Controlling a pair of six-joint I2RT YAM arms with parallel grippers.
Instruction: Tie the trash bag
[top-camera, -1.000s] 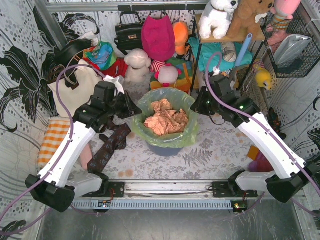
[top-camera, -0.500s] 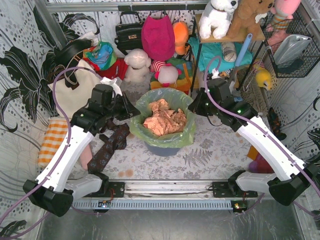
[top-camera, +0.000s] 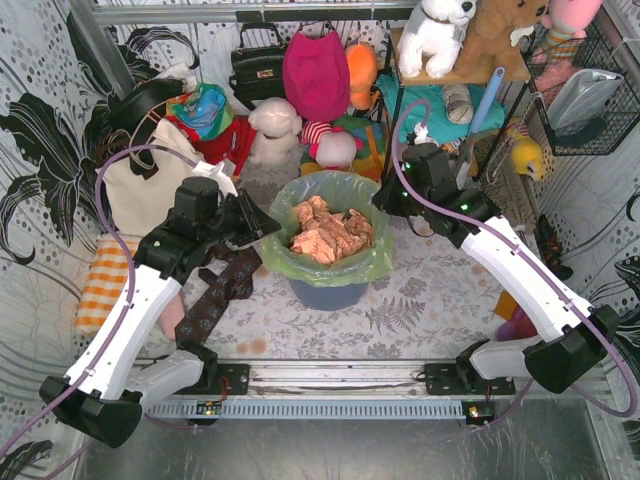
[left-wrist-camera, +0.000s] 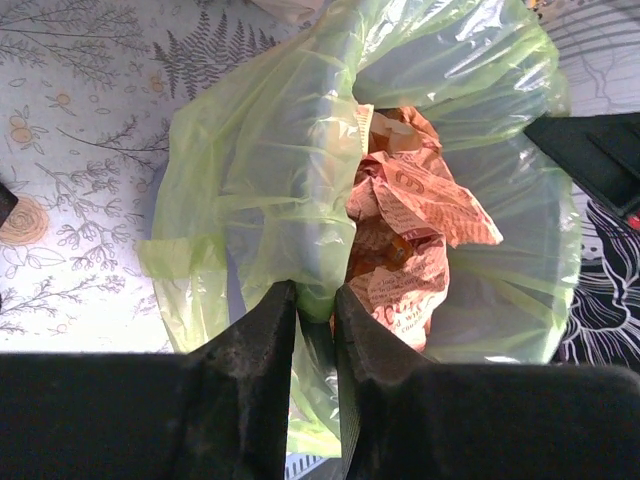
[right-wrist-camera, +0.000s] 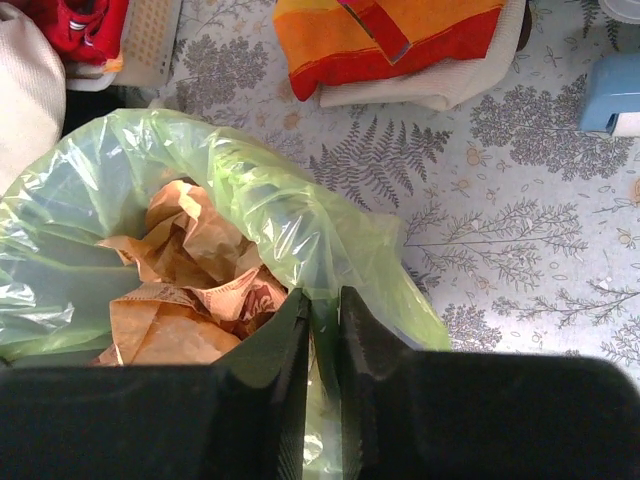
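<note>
The trash bag (top-camera: 372, 262) sits between the two end effectors. It lines a round blue-grey bin (top-camera: 328, 296), with its rim folded over the bin's edge. The bag is thin, see-through lime-green film, creased and shiny. It holds crumpled tan paper (top-camera: 330, 232) whose dark print is too small and wrinkled to read.

The left end effector (left-wrist-camera: 315, 298) is narrow, its dark fingers nipping a gathered fold of the rim at the edge nearest it. The film runs taut from that pinch. The right end effector (right-wrist-camera: 322, 300) is narrow too, clamped on the rim at the opposite edge, with film showing in the slit between its fingers.

Past the right end effector's tips, beyond the bag, the desk (right-wrist-camera: 520, 230) shows open fern-print cover before a folded orange and red cloth (right-wrist-camera: 400, 40). On the left end effector's outer side, a dark patterned strip (top-camera: 215, 295) lies on the desk near the bin. Toward the arm bases the cover is open.
</note>
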